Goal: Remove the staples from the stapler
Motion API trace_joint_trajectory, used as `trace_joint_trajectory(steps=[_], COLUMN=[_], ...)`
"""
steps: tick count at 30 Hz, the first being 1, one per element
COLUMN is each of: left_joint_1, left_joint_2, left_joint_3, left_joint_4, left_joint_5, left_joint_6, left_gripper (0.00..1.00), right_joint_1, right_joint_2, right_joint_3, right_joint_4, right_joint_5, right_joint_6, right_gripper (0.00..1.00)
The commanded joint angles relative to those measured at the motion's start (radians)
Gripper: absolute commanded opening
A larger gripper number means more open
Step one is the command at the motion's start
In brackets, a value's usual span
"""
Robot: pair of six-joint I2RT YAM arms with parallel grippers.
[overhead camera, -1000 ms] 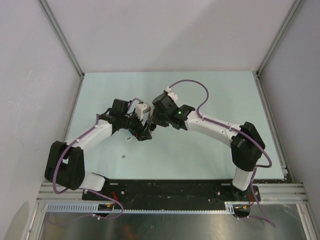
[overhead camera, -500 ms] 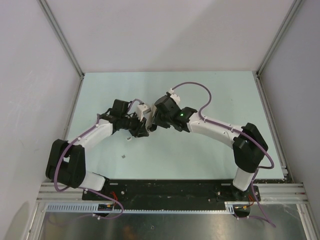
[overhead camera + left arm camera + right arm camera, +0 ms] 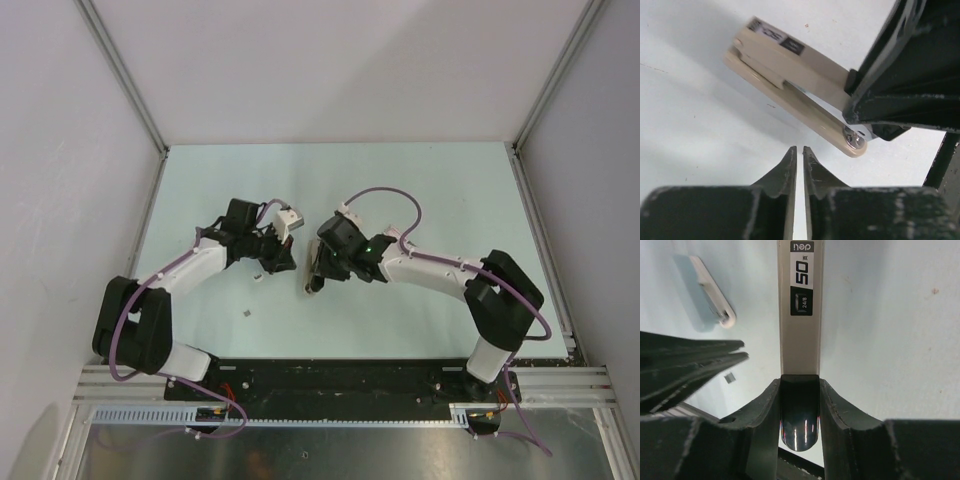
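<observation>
Now my right claw (image 3: 799, 386) is clenched on the dark front end of the stapler (image 3: 801, 315) over the counter (image 3: 880, 315), my left claw (image 3: 799, 156) pinched shut and empty beside it, so I should grip steadily while the left pries the top open.

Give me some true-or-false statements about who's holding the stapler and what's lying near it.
1. The right gripper clamps the stapler by its dark end. True.
2. The left gripper grips the stapler too. False: its fingers are nearly together on nothing, apart from the stapler.
3. The stapler's label shows "50". True.
4. Nothing else lies on the table. False: a white piece and a small grey bit lie beside the stapler.
</observation>
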Motion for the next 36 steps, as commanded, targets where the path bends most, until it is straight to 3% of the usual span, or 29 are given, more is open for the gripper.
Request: trace_joint_trajectory(steps=[1,8,10,12,17,25,31,36], left_joint_1=[-0.004,0.009,0.019,0.024,0.024,0.024,0.021,0.021], left_joint_2=[0.006,-0.029,-0.038,-0.041,-0.032,0.014,0.035,0.046], left_joint_3=[0.022,-0.002,0.003,0.015,0.020,0.052,0.069,0.080], left_joint_4=[0.032,-0.013,-0.034,-0.057,-0.085,-0.085,-0.085,-0.078], left_joint_5=[0.048,0.106,0.146,0.197,0.288,0.274,0.265,0.259], left_joint_6=[0.004,0.033,0.028,0.021,0.016,0.008,0.011,0.015], left_gripper=[0.21,0.59,0.75,0.82,0.89,0.93,0.91,0.83], right_joint_1=[0.011,-0.018,-0.027,-0.032,-0.049,-0.030,-0.019,-0.011], right_joint_2=[-0.055,-0.097,-0.108,-0.114,-0.118,-0.134,-0.155,-0.170], right_joint_3=[-0.005,-0.007,-0.007,-0.007,-0.006,-0.006,-0.006,-0.005], right_joint_4=[0.133,0.125,0.128,0.137,0.159,0.196,0.219,0.216], right_joint_5=[-0.022,0.032,0.045,0.054,0.054,0.044,0.038,0.023], right_joint_6=[0.013,0.008,0.007,0.007,0.025,0.063,0.082,0.097], right_gripper=[0.00,0.00,0.00,0.00,0.00,0.00,0.00,0.00])
